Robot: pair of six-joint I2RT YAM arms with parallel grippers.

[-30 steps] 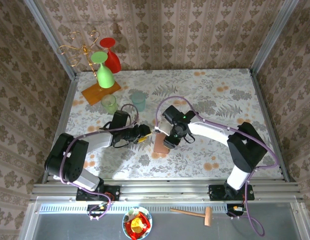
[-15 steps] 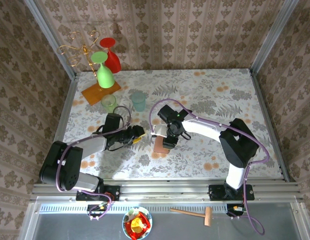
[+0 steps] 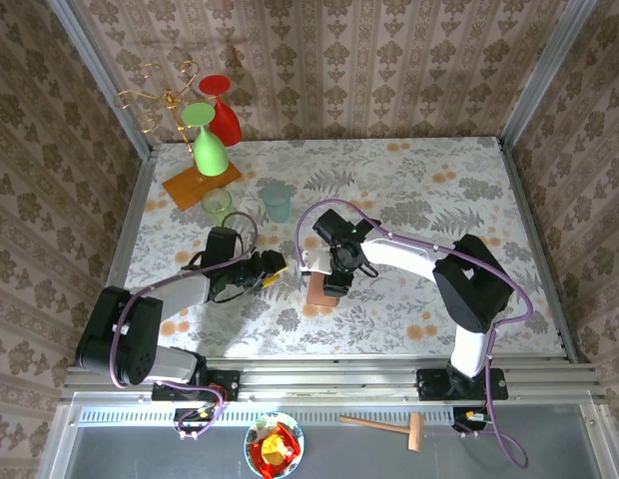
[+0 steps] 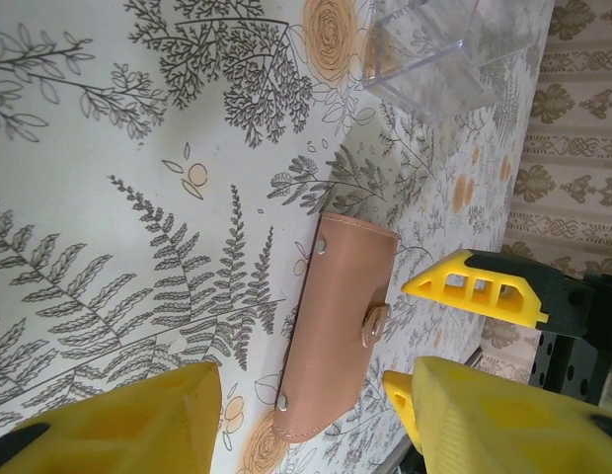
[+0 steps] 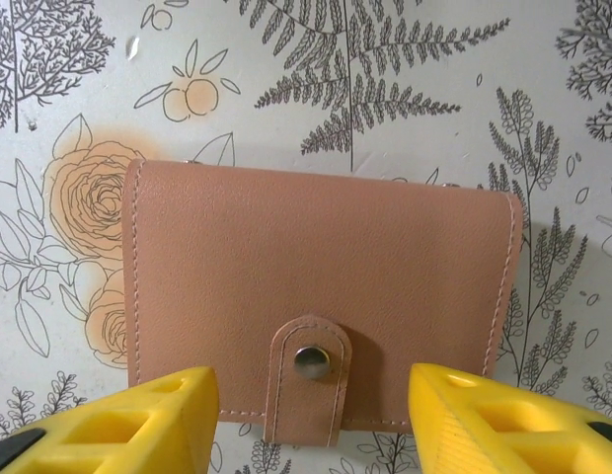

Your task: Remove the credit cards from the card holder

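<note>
The right gripper (image 5: 311, 390) is open, with a wide gap between its two yellow fingers (image 5: 118, 420), and it holds nothing. The holder (image 5: 321, 257) lies flat on the table (image 5: 405, 89) right under this gripper, and it is shut. Its long side runs across, from one finger to the other. One finger sits over each end of the edge closest to the gripper, and I cannot tell if they touch it. A small strap (image 5: 284, 395) comes over that same edge, in the middle of the gap, and a round metal snap (image 5: 308, 361) keeps it closed. So the strap side points back at the gripper and the plain long edge points away from it. The left gripper (image 4: 301, 385) is open too, with its fingers well apart and nothing in them. From this gripper the holder lies just ahead, on the table, not touching it. Here the long side points away from the gripper, leaning a little toward its right finger. The strap side faces that right finger, and a finger of the right gripper hangs just beside that side. A clear tray (image 4: 434, 49) stands farther ahead, past the far end of the holder.
</note>
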